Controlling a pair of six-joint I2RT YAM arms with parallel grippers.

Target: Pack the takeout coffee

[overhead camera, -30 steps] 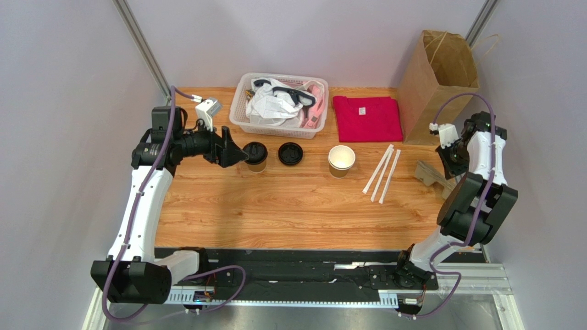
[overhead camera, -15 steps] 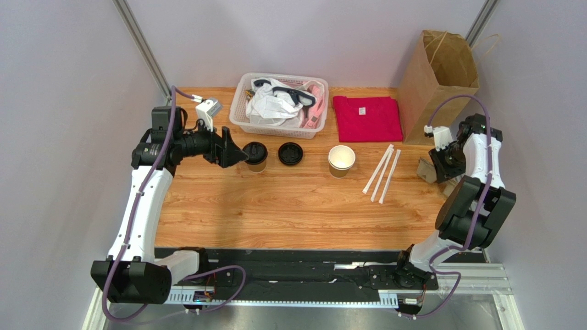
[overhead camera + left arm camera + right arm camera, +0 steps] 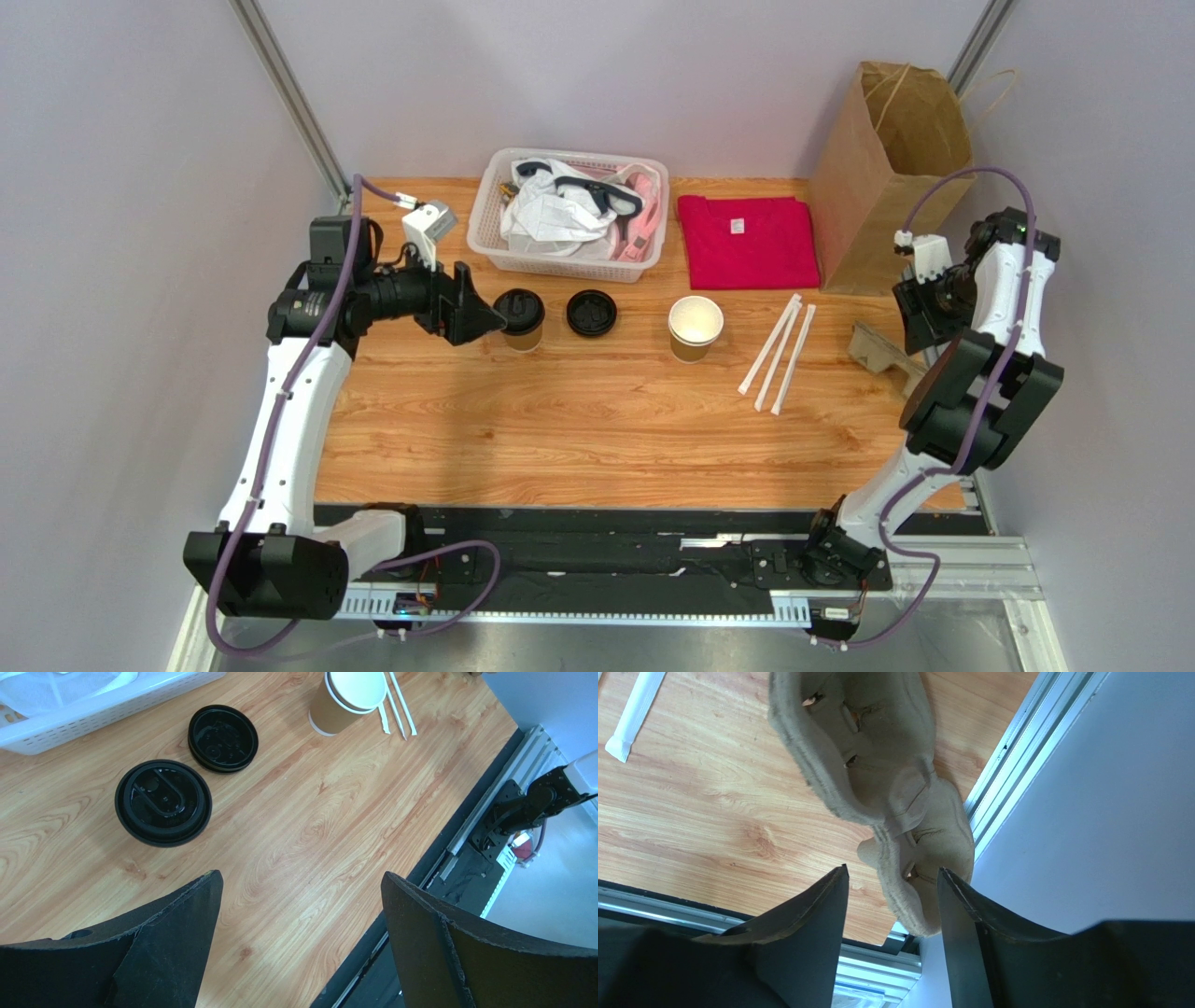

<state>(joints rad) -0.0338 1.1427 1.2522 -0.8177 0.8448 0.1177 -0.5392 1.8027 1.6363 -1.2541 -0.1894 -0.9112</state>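
Your left hand [image 3: 300, 882] is spread wide and empty, well above the takeout coffee [image 3: 163, 802], which stands lidded on the surface [image 3: 295, 826] near a loose lid [image 3: 223, 738]. Your right hand [image 3: 892, 875] hangs narrowly parted, gripping nothing, above the pulp tray [image 3: 857, 756].

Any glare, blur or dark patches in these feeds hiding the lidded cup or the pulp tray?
Top external: even light, soft shadows, lidded cup sharp. Left wrist: cup in focus, slight sheen on top; left gripper a near-black silhouette. Right wrist: pulp tray crisp; right gripper dark, wall bright.
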